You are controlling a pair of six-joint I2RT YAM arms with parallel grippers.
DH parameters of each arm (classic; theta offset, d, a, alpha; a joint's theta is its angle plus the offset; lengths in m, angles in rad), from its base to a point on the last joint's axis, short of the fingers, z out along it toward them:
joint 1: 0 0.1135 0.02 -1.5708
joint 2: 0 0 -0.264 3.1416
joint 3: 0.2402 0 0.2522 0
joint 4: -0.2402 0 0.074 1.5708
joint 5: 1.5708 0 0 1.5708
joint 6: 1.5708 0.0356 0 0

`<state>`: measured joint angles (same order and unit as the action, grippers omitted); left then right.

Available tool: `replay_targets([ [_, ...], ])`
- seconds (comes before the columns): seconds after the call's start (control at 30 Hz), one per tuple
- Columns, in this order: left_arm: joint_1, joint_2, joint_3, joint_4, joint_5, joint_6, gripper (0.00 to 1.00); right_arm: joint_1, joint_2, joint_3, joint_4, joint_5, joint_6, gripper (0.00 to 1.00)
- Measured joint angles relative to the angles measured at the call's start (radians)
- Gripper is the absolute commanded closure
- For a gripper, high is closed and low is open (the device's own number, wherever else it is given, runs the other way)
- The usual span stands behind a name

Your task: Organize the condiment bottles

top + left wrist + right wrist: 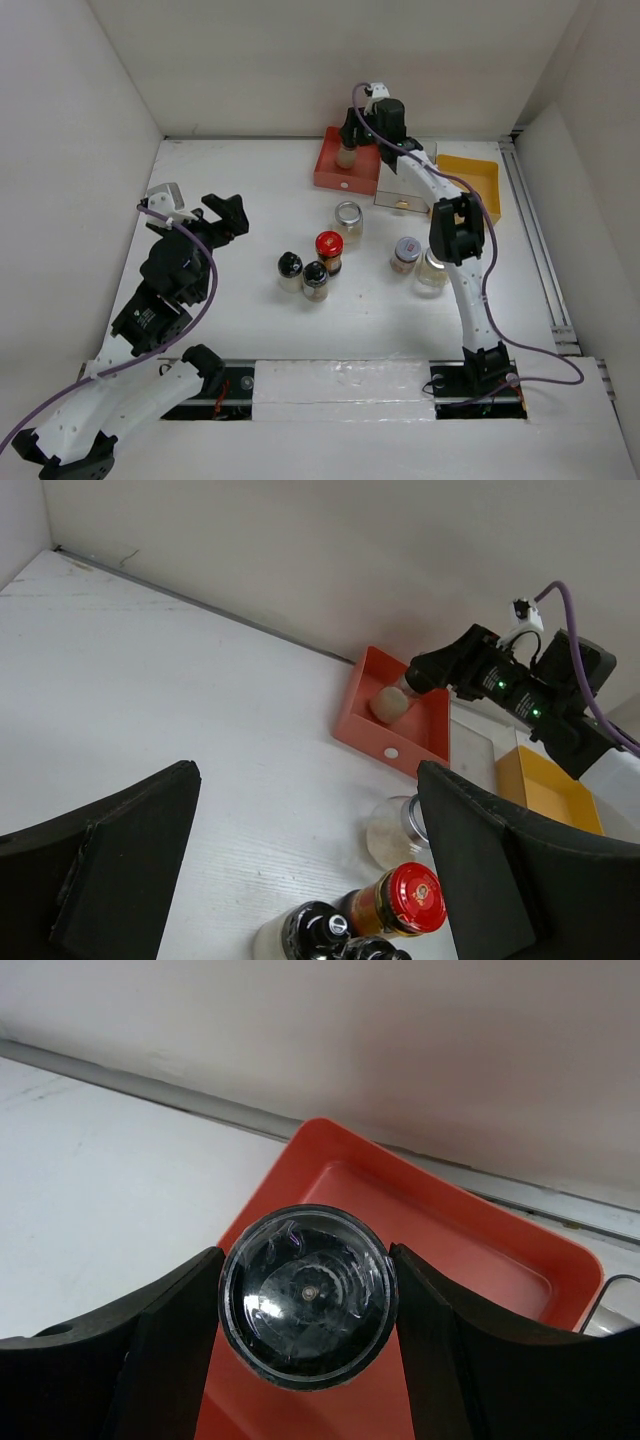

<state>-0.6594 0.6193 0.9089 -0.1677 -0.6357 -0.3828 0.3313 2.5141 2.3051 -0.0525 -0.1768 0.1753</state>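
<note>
My right gripper [350,143] is shut on a black-domed shaker with pale contents [346,157] over the red tray [335,178]. In the right wrist view its dark top [308,1295] fills the gap between the fingers [165,1360], above the tray floor [450,1250]. In the middle of the table stand two black-domed shakers [290,267] [315,279], a red-lidded jar with brown contents [329,248], a clear jar [348,216], a grey-lidded jar [406,252] and another clear jar [431,271]. My left gripper [228,218] is open and empty, to their left. The left wrist view shows the red-lidded jar [410,898].
A clear tray [400,193] lies right of the red tray, and a yellow tray [480,165] right of that. White walls close the table at the back and both sides. The right arm [455,230] reaches over the right-hand jars.
</note>
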Motion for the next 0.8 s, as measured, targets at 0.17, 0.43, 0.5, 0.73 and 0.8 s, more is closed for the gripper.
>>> replay_targets([
  [0.17, 0.0, 0.001, 0.0, 0.001, 0.004, 0.0, 0.14, 0.006, 0.023, 0.019, 0.0, 0.042, -0.014, 0.46],
  [0.43, 0.0, 0.012, 0.0, 0.005, 0.011, 0.0, 0.14, 0.04, 0.036, 0.036, 0.025, 0.076, -0.026, 0.06],
  [0.5, 0.0, 0.012, 0.0, 0.005, 0.013, 0.0, 0.14, 0.047, 0.033, 0.035, 0.037, 0.076, -0.029, 0.05],
  [0.73, 0.0, 0.017, 0.0, 0.006, 0.014, 0.0, 0.11, 0.049, -0.249, -0.275, 0.037, 0.079, -0.072, 0.04],
  [0.8, 0.0, 0.021, 0.0, 0.006, 0.015, 0.0, 0.09, 0.048, -0.441, -0.462, 0.042, 0.11, -0.088, 0.1],
])
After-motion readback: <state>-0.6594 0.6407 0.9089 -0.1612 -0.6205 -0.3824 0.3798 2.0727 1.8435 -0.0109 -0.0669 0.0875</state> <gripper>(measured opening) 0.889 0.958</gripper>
